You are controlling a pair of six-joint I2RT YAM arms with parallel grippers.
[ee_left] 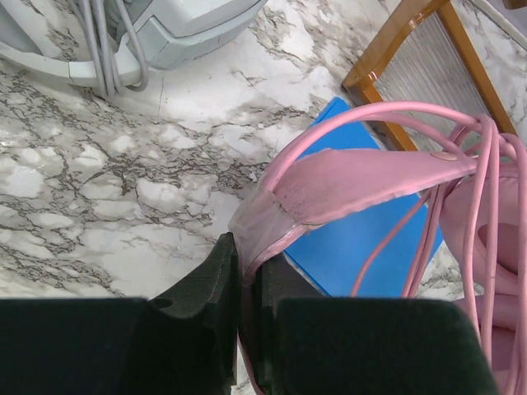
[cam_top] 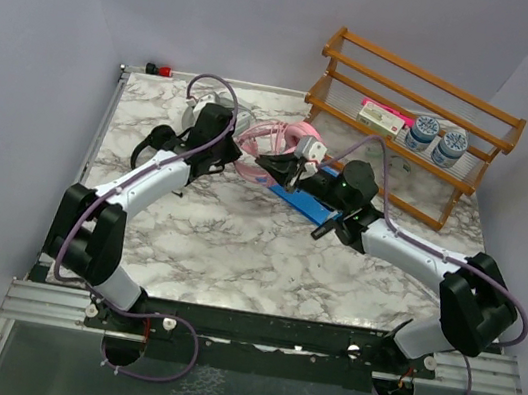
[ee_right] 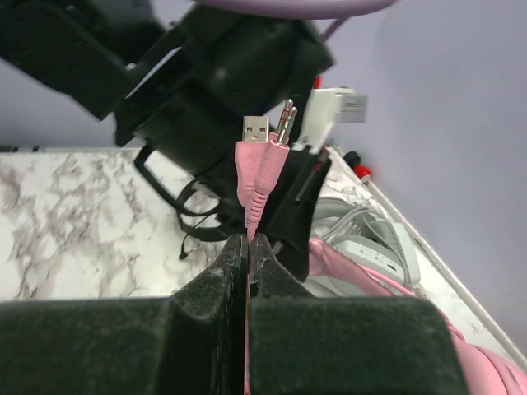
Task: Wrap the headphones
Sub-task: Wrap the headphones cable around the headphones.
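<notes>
The pink headphones (cam_top: 285, 132) are held up over the back middle of the table, their pink cable (ee_left: 486, 189) looped around them. My left gripper (ee_left: 245, 257) is shut on the pink headband (ee_left: 354, 185), just left of the earcups in the top view (cam_top: 235, 157). My right gripper (ee_right: 249, 243) is shut on the pink cable just below its USB plug (ee_right: 254, 130) and jack plug (ee_right: 286, 111), which stick up beyond the fingers. The grey-white headphones (ee_left: 165, 33) sit behind the left arm with their grey cable. The black headphones (cam_top: 157, 137) lie to the left.
A flat blue object (ee_left: 362, 239) lies on the marble table (cam_top: 236, 244) under the pink headphones. A wooden rack (cam_top: 409, 120) with two jars and a small box stands at the back right. The two wrists are close together over the back middle.
</notes>
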